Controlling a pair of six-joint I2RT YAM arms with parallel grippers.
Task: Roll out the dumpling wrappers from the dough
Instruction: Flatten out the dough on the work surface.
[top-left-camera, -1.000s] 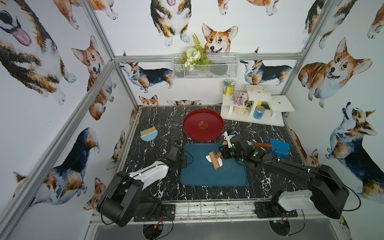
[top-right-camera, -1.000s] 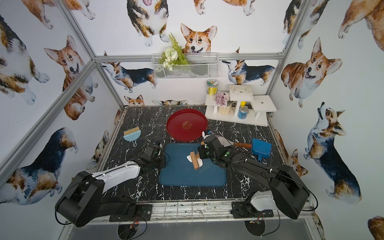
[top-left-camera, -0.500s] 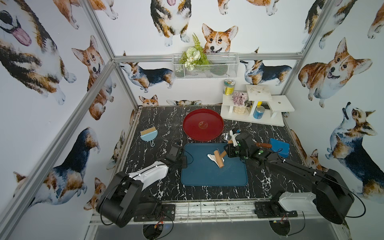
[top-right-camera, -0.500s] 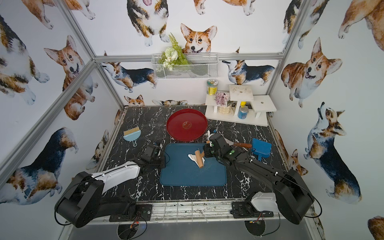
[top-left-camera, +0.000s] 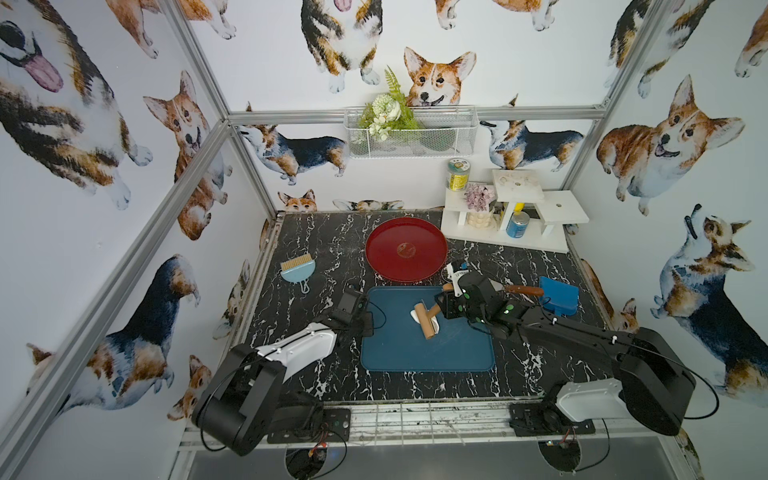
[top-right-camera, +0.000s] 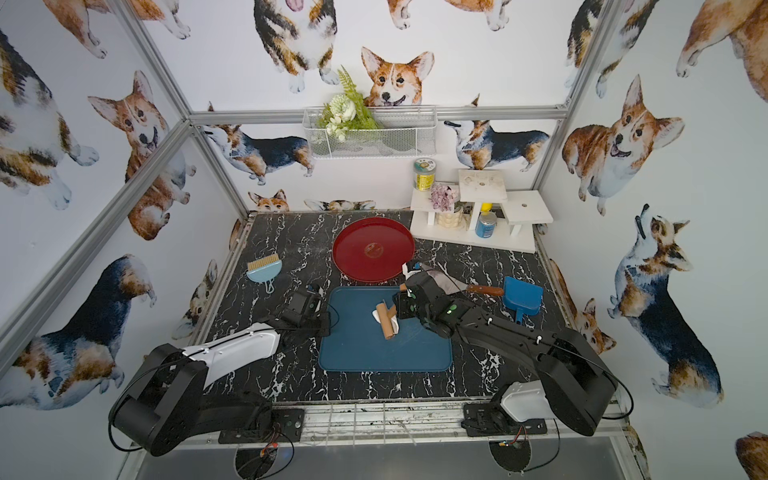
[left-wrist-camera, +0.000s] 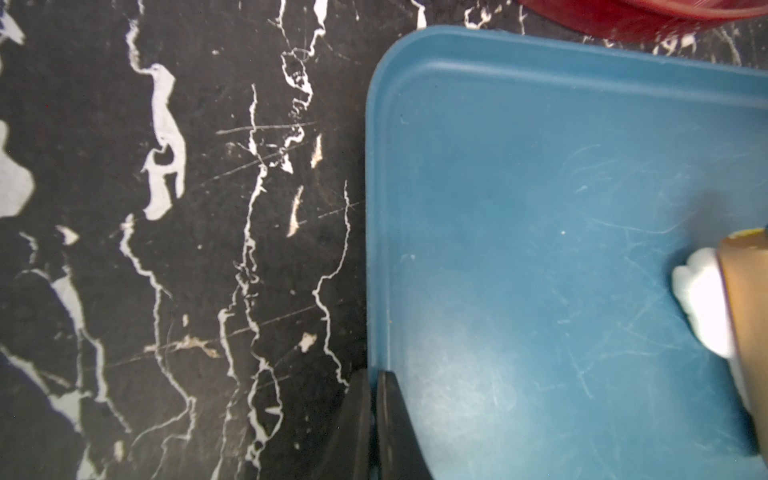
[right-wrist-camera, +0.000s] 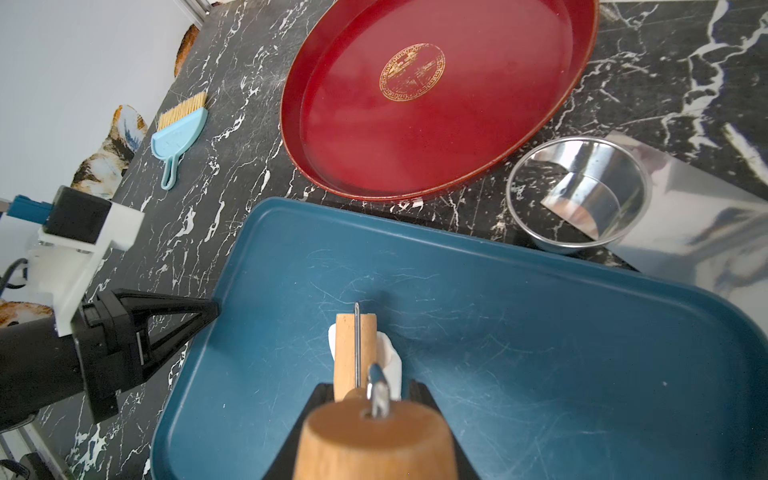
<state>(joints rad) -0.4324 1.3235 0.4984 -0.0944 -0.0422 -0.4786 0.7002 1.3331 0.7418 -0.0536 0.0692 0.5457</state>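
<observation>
A blue tray (top-left-camera: 415, 357) (top-right-camera: 374, 353) lies at the table's middle. On it is the dough (top-left-camera: 415, 314) (top-right-camera: 376, 316) (left-wrist-camera: 706, 299) (right-wrist-camera: 390, 353), a small flattened white piece. A wooden roller (top-left-camera: 426, 324) (top-right-camera: 387, 324) (right-wrist-camera: 347, 353) lies across it and hides most of it. My right gripper (top-left-camera: 442, 305) (top-right-camera: 397, 309) (right-wrist-camera: 370, 388) is shut on the roller's handle, at the tray's far right part. My left gripper (top-left-camera: 368, 322) (top-right-camera: 328, 322) (left-wrist-camera: 374, 376) is shut, tips at the tray's left rim. The dumpling wrappers are out of view.
A bare red plate (top-left-camera: 406, 249) (right-wrist-camera: 415, 124) sits behind the tray. A metal ring (right-wrist-camera: 577, 195) and a scraper (top-left-camera: 519, 289) lie right of it, then a blue dustpan (top-left-camera: 559, 295). A light blue brush (top-left-camera: 297, 268) lies far left, and a white shelf (top-left-camera: 511, 216) stands back right.
The right gripper drew the roller a little back to the right, then pushed it left again over the dough. The left arm has not moved.
</observation>
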